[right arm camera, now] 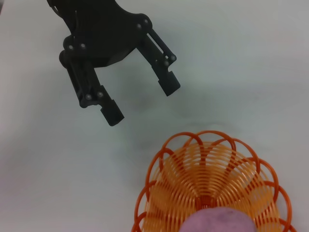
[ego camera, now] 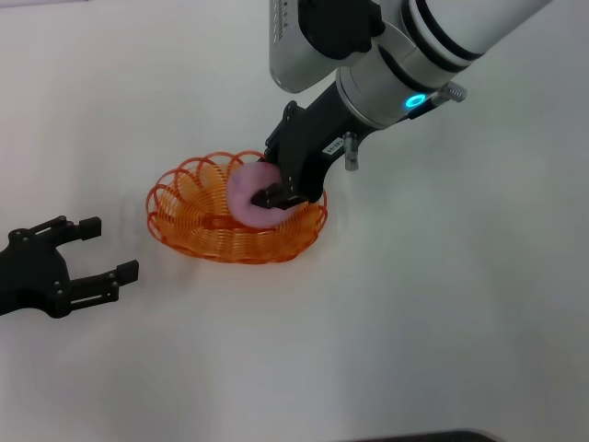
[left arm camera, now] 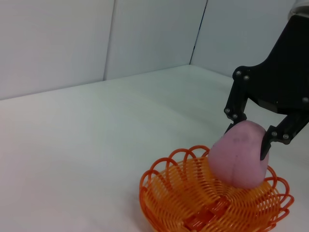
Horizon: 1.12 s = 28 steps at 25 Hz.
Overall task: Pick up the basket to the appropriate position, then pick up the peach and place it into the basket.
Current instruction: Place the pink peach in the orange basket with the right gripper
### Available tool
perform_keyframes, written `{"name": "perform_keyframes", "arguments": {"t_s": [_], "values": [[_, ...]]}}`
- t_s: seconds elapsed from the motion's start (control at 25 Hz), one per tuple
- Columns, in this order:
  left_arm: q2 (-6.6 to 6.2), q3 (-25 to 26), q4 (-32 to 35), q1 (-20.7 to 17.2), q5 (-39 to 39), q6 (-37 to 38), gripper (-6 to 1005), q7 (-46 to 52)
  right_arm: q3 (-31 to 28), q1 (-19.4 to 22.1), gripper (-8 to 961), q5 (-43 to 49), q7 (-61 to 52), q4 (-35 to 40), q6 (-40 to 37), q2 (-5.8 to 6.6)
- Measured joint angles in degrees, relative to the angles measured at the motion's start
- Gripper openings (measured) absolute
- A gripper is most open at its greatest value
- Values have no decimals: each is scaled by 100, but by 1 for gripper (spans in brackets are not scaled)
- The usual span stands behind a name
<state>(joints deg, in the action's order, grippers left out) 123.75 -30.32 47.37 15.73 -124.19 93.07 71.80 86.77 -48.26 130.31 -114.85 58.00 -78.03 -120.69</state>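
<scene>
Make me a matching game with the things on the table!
Things:
1. peach
2. basket
3. left gripper
4. right gripper

Descriptions:
A. orange, sitting on the white table
B. fingers open, holding nothing
C. pink, held over the basket
D. fingers closed around the peach

Pairs: 1-C, 2-A, 3-B, 4-D

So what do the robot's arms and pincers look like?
The right arm is a fat white tube with black rings and a small glowing blue ring light. Its right pincer is black with two jointed fingers and silver screws. The left pincer is black too, with two blocky-tipped fingers.
</scene>
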Motion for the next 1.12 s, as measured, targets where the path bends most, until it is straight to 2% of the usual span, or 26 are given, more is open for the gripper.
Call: {"name": "perform_keyframes", "arguments": {"t_s": [0.56, 0.76, 0.88, 1.12], "values": [[7, 0, -9, -11, 0, -8, 858, 0, 10, 0, 455, -48, 132, -187, 171, 23], [9, 0, -9, -19, 0, 16, 858, 0, 12, -3, 675, -85, 134, -210, 174, 28], [9, 0, -9, -19, 0, 20, 858, 0, 14, -3, 896, -91, 136, -217, 174, 28], [9, 0, -9, -28, 0, 20, 857, 0, 15, 5, 924, -132, 138, -220, 182, 28]]}}
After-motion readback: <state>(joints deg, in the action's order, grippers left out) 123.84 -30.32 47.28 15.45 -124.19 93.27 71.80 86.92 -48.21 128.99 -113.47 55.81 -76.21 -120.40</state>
